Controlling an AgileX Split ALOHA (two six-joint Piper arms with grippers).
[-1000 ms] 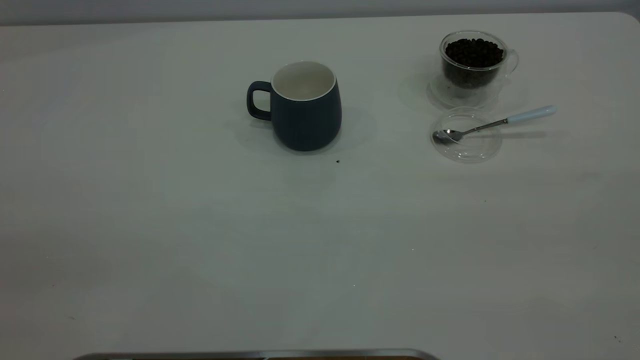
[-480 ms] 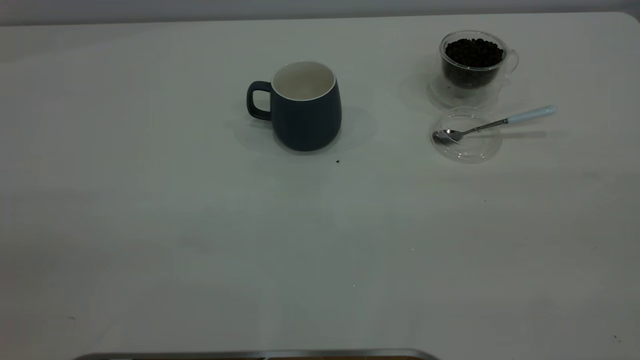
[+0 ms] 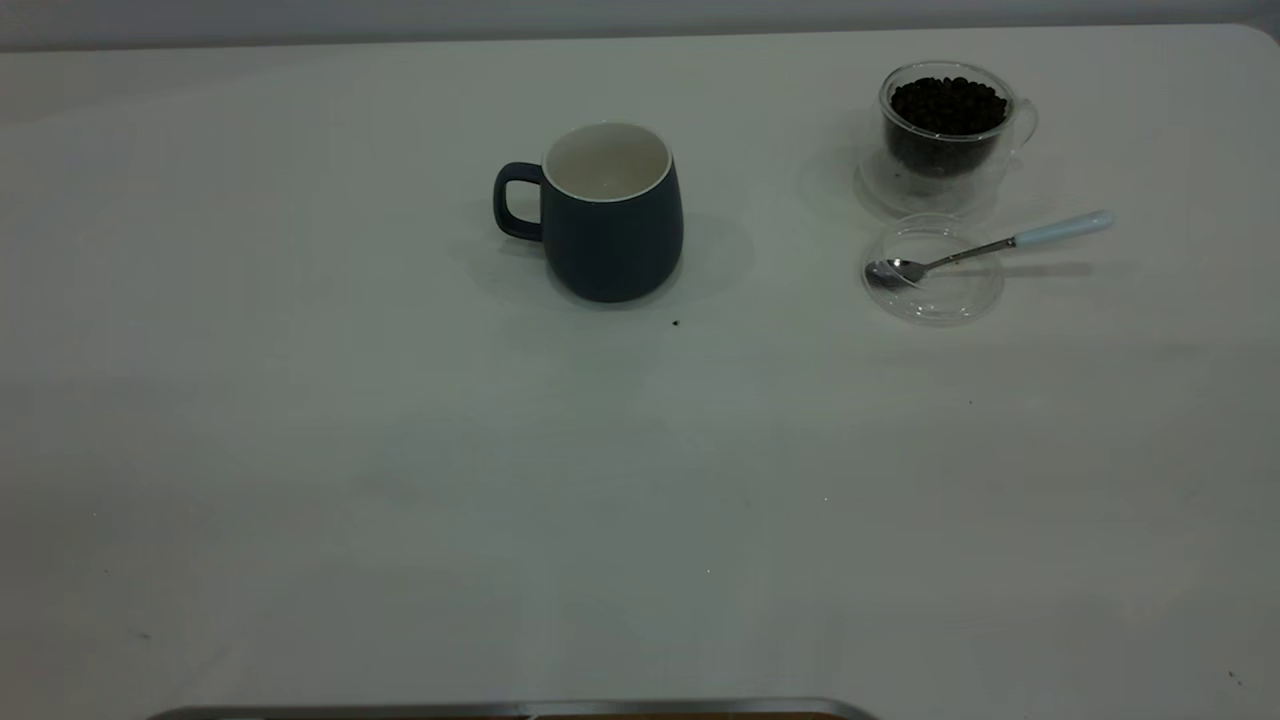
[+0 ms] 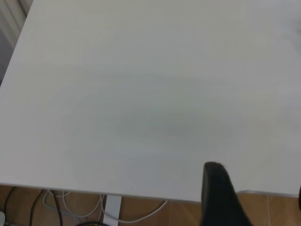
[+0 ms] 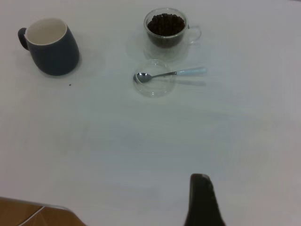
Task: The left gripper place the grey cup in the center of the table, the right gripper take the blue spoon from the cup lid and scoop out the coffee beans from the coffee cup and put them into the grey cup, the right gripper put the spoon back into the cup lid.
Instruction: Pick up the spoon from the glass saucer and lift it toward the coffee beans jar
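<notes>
The grey cup (image 3: 610,215) stands upright near the table's middle, handle to the left, white inside with nothing showing in it; the right wrist view also holds the cup (image 5: 51,47). At the back right is the glass coffee cup (image 3: 947,125) full of coffee beans (image 3: 947,103). Just in front lies the clear cup lid (image 3: 932,270) with the blue spoon (image 3: 985,247), bowl in the lid, pale handle out to the right. Neither gripper shows in the exterior view. My left gripper (image 4: 257,190) hangs open over the table's near edge. My right gripper (image 5: 242,202) is open, far from the spoon (image 5: 169,74).
A stray bean (image 3: 675,323) lies just in front of the grey cup. A metal strip (image 3: 510,710) runs along the table's front edge. Below the table edge (image 4: 94,188), cables (image 4: 70,202) lie on a wooden floor.
</notes>
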